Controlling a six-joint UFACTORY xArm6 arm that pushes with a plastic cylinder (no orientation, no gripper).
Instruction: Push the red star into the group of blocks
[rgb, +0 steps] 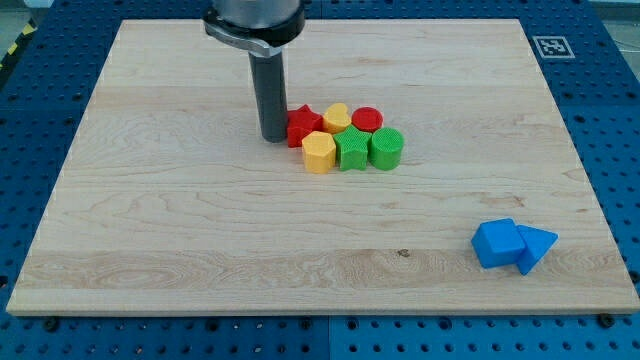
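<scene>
The red star (303, 125) lies near the middle of the wooden board, touching the left side of a tight group of blocks. The group holds a yellow heart-shaped block (336, 118), a red cylinder (367, 120), a yellow hexagon (318, 153), a green star (352, 149) and a green cylinder (386, 148). My tip (274, 137) stands on the board right against the red star's left side.
Two blue blocks sit at the view's bottom right: a blue cube-like block (497, 243) and a blue triangular block (536, 246), touching each other. A printed marker tag (552, 46) is at the board's top right corner.
</scene>
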